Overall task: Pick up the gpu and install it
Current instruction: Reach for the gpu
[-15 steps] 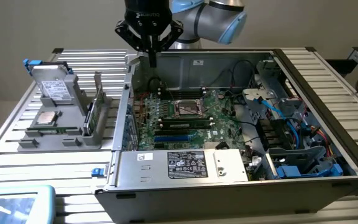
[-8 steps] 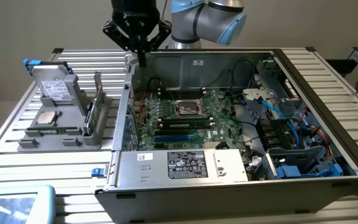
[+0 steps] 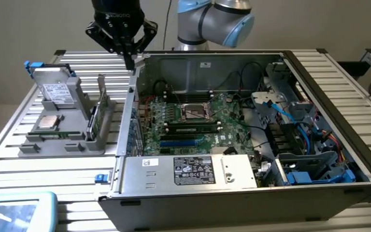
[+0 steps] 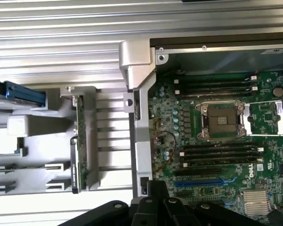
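The gripper (image 3: 129,60) hangs clenched and empty above the wall of the open computer case (image 3: 314,82) on the exterior view's left. The gpu (image 3: 99,116) stands on edge, untouched, in the grey holder (image 3: 50,145) just beside that wall. Judged risks: shut fingers cannot straddle the thin card, and a descent this close to the wall could strike its rim or tip the card. The hard drive (image 3: 55,92) and CPU chip (image 3: 48,123) sit further along the holder, apart from the card.
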`<move>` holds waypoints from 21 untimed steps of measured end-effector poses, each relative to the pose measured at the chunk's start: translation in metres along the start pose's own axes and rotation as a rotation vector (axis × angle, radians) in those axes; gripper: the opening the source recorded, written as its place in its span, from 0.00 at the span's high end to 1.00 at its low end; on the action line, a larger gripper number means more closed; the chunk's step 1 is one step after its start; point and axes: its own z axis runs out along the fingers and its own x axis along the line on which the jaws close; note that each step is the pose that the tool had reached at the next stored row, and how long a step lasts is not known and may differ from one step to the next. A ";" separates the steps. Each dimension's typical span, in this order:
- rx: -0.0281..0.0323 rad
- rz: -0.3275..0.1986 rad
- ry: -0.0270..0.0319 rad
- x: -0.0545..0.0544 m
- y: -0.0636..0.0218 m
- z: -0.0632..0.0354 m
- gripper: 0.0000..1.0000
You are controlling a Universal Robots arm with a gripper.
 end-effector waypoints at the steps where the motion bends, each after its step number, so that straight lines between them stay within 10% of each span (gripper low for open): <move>1: 0.0000 0.000 0.0001 0.005 -0.0003 -0.0001 0.90; 21: -0.0019 0.000 0.0003 0.089 -0.0100 -0.0014 0.90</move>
